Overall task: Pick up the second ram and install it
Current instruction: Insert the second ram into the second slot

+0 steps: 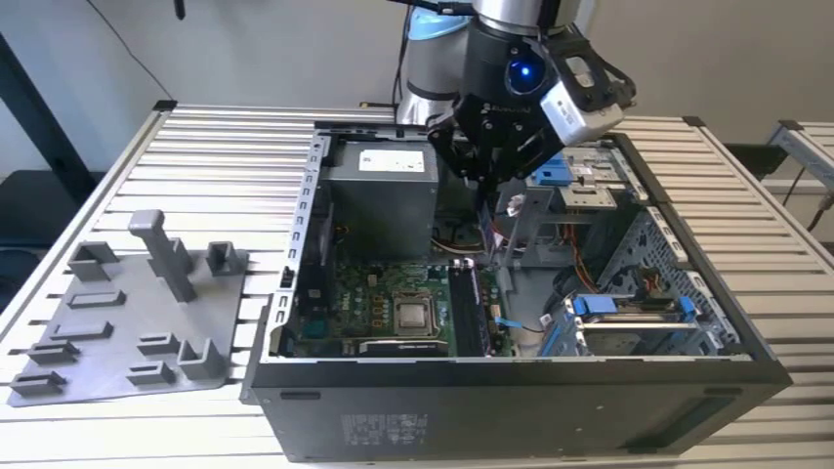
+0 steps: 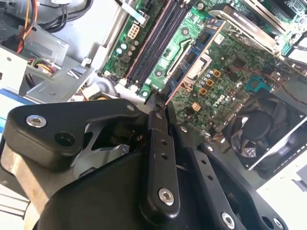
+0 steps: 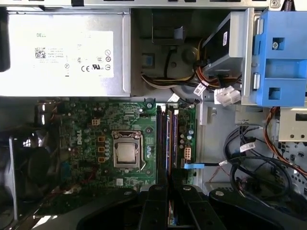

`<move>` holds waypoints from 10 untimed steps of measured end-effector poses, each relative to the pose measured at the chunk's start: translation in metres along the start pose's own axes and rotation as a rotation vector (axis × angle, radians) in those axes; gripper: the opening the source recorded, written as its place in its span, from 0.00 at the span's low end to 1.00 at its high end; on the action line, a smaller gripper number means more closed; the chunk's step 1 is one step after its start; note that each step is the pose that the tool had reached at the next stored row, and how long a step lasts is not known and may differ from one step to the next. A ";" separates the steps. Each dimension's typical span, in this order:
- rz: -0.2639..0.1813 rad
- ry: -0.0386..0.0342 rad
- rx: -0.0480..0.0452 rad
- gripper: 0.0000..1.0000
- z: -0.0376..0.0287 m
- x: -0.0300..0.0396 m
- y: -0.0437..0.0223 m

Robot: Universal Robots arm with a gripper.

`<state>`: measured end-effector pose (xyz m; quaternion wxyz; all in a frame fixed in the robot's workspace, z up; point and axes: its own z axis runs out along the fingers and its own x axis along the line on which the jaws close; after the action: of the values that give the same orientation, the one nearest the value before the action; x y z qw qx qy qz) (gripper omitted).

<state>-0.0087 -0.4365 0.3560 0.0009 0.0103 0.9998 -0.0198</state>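
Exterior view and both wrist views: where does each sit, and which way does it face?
Exterior view: off the arm, looking down into the open computer case; arm and hand show.
First wrist view: on the wrist, facing straight down at the motherboard; fingers show.
Second wrist view: on the wrist, looking obliquely along the fingers.
Both wrist views share the memory slots.

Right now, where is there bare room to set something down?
Bare slats of the table lie beyond the fixture plate, and beside the computer case on the exterior view's right. Inside the case, under the tool holding the second ram, it's crowded.
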 end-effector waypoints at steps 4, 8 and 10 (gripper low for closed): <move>-0.003 -0.0001 0.0000 0.14 0.0039 -0.0012 -0.0016; -0.005 -0.0002 -0.0002 0.14 0.0080 -0.0024 -0.0038; -0.006 -0.0001 -0.0002 0.14 0.0100 -0.0037 -0.0048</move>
<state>-0.0051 -0.4418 0.3462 0.0009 0.0071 0.9998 -0.0197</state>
